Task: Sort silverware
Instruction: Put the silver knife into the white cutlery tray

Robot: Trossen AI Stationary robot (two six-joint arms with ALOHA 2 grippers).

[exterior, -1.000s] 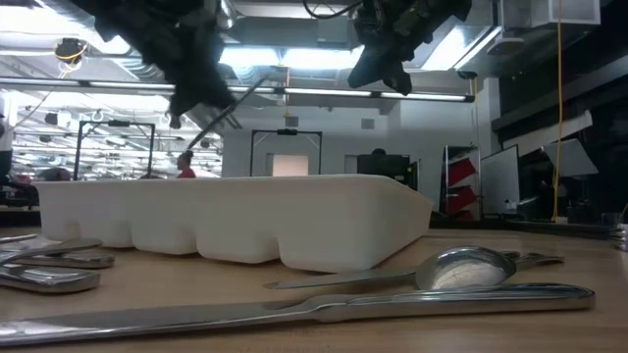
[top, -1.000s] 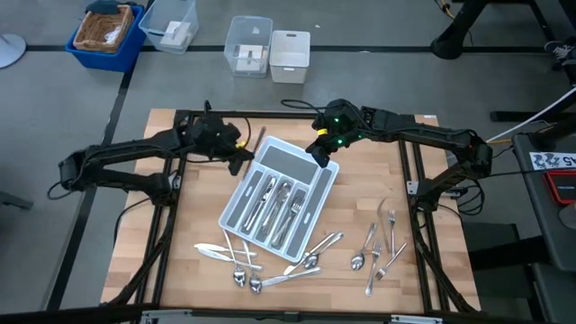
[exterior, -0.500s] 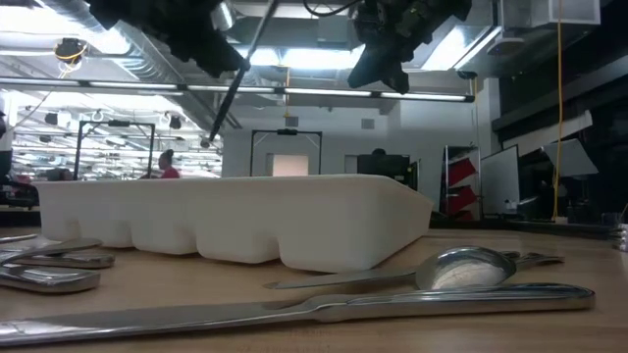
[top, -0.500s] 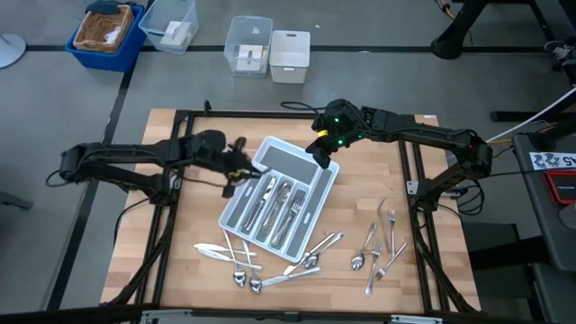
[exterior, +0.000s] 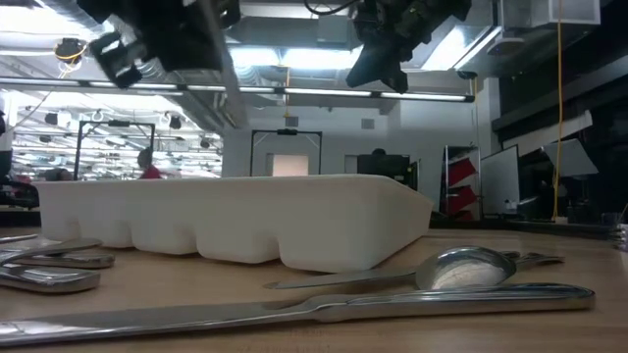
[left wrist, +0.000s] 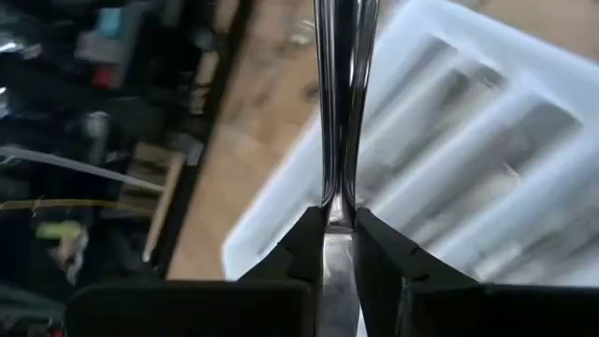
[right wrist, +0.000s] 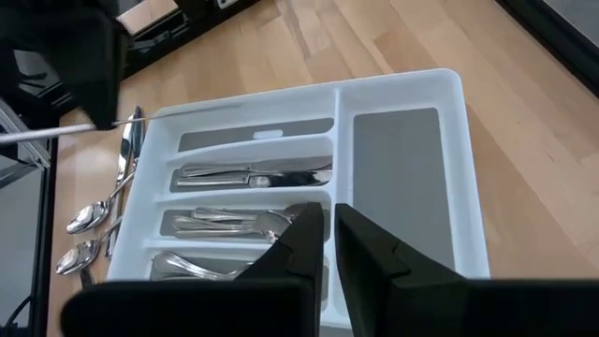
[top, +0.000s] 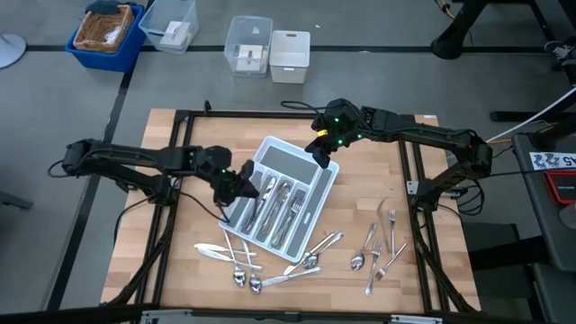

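The light grey cutlery tray [top: 297, 160] lies slantwise mid-table; its long compartments hold a knife [right wrist: 253, 173] and other silverware [top: 274, 202]. Loose silverware lies flat on the wood near the front: one group [top: 236, 263] at the tray's near end, another [top: 378, 245] to the right. My left gripper [top: 238, 184] is at the tray's left side, shut on a slim silver piece [left wrist: 342, 103] that reaches out over the tray. My right gripper [right wrist: 329, 234] hovers shut and empty over the tray's far corner [top: 321, 155]. My left gripper pinches the slim silver piece [left wrist: 339, 201] partway along its length between its two fingers. The piece runs straight out ahead along the fingers. It is lifted clear above the tray's left edge; in the low view it stands steeply [exterior: 224, 78]. Which kind of piece it is I cannot tell.
The tray's wide cross compartment [right wrist: 402, 187] has nothing in it. Black frame rails [top: 175, 193] run along the table's left and right sides. A blue basket [top: 106, 31] and clear and white boxes [top: 249, 45] stand on the floor beyond the far edge.
My left gripper has gone from the tray's far left corner toward the table's near edge, along the tray's left side, still shut on the silver piece. The piece has tipped from a shallow slant to nearly upright in the low view. My right gripper has kept still.
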